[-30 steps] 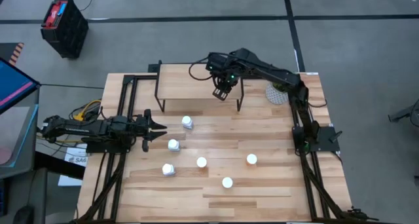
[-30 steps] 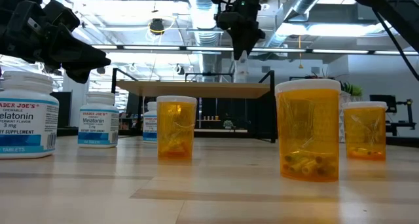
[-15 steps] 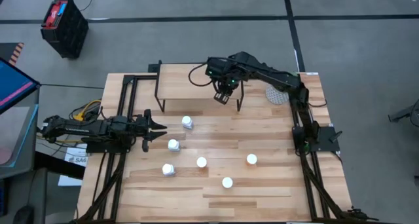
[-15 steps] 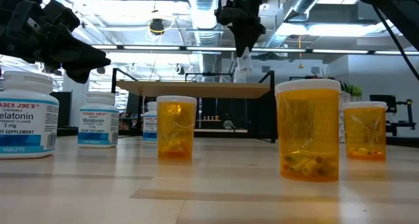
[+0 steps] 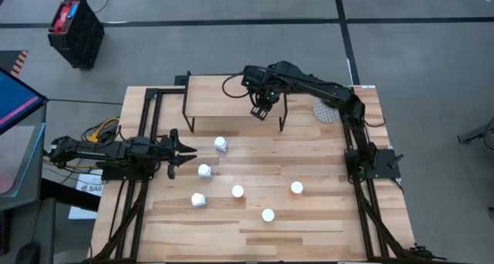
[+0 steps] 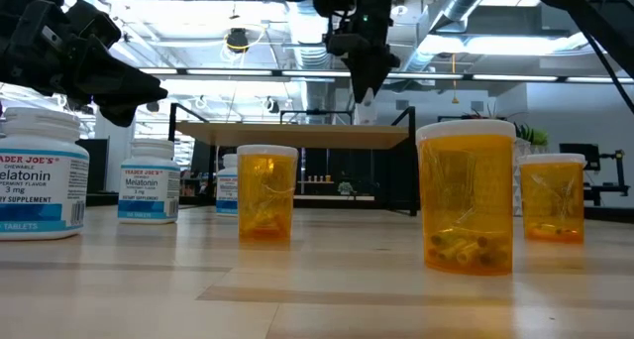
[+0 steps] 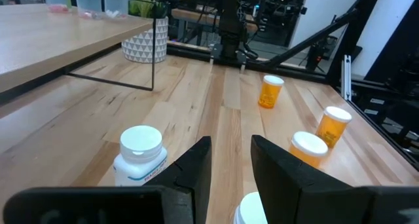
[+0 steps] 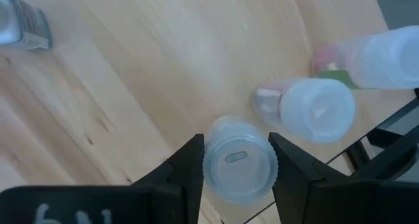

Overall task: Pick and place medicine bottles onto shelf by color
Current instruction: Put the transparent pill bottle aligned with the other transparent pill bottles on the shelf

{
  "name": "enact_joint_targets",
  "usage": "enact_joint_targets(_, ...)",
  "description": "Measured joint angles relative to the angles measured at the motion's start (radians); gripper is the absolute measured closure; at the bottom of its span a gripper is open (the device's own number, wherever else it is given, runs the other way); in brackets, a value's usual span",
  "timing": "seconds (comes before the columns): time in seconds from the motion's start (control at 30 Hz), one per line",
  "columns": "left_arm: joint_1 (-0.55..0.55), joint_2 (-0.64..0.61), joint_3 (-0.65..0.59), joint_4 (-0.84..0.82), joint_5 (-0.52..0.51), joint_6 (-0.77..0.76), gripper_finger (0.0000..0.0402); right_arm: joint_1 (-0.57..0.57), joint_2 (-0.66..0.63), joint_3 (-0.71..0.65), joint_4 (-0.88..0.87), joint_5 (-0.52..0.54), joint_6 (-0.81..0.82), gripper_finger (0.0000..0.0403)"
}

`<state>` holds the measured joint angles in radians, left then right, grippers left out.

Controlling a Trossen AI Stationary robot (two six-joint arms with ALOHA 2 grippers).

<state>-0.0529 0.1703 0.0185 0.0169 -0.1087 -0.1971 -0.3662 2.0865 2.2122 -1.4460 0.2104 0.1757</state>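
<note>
My right gripper (image 5: 261, 110) hangs over the right part of the shelf (image 5: 220, 96), shut on a clear pale-blue medicine bottle (image 8: 239, 162). Two more clear bottles (image 8: 314, 109) (image 8: 383, 57) stand on the shelf top (image 8: 131, 73) beside it. On the table stand three white bottles (image 5: 221, 143) (image 5: 204, 170) (image 5: 199, 200) and three orange ones with white caps (image 5: 238, 191) (image 5: 296, 187) (image 5: 268, 214). My left gripper (image 5: 181, 152) waits open at the table's left side, nothing between its fingers. My right gripper pinches the clear bottle by its round sides (image 8: 211, 166), just below the cap, one finger (image 8: 188, 165) on either side. The fingers come steeply from above. The bottle stands upright, cap up. Whether its bottom touches the shelf top, I cannot tell.
A potted plant in a white patterned pot (image 5: 326, 110) stands at the table's far right, next to the shelf's right legs. One of the white bottles stands on the table in front of the shelf. Bare shelf top stretches to the left of the clear bottles.
My right gripper, still shut on the clear bottle, has sunk a little toward the shelf top over the last half second, staying over the shelf's right part. My left arm has kept still.
</note>
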Motion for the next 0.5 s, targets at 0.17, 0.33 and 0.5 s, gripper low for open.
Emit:
enact_joint_targets(0.17, 0.0, 0.0, 0.0, 0.0, 0.0, 0.0, 0.0305, -0.001, 0.0, -0.002, 0.013, -0.003, -0.01, 0.0246)
enact_joint_targets(0.33, 0.0, 0.0, 0.0, 0.0, 0.0, 0.0, 0.0305, 0.004, 0.0, -0.002, 0.018, -0.003, -0.017, 0.0228)
enact_joint_targets(0.5, 0.0, 0.0, 0.0, 0.0, 0.0, 0.0, 0.0305, 0.003, 0.0, -0.002, 0.012, -0.003, -0.018, 0.0199)
